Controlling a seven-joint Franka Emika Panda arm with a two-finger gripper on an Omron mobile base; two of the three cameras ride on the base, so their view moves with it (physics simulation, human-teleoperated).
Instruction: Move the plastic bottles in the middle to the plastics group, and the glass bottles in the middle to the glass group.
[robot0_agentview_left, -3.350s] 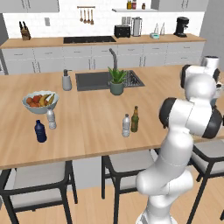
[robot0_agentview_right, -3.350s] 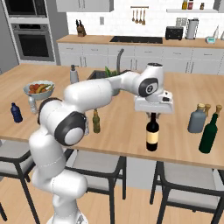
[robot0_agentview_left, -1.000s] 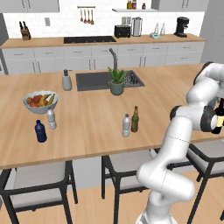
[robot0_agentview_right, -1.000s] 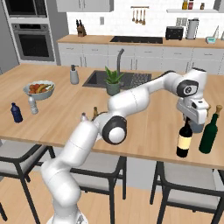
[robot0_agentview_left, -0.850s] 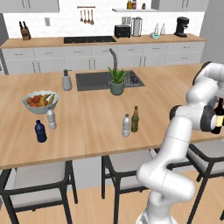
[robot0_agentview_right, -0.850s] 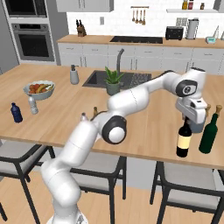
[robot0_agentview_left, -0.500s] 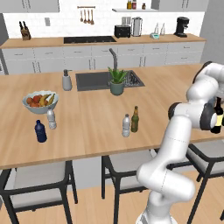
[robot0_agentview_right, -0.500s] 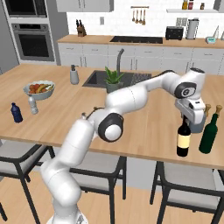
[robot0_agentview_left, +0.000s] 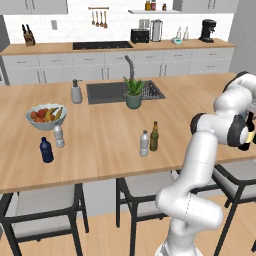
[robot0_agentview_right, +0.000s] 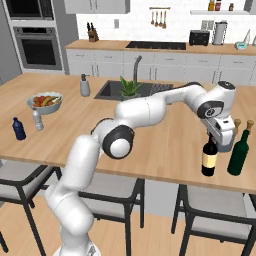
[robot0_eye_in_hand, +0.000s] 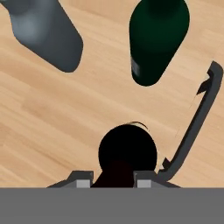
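The gripper (robot0_agentview_right: 214, 134) sits narrowly set around the wine bottle's (robot0_agentview_right: 209, 156) neck. The bottle stands upright on the worktop (robot0_agentview_right: 165, 145). A green bottle (robot0_agentview_right: 239, 152) stands just beside it.

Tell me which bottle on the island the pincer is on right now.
The dark wine bottle with the cream label, standing beside the green bottle. The pincer sits over its neck; the other bottles stand apart.
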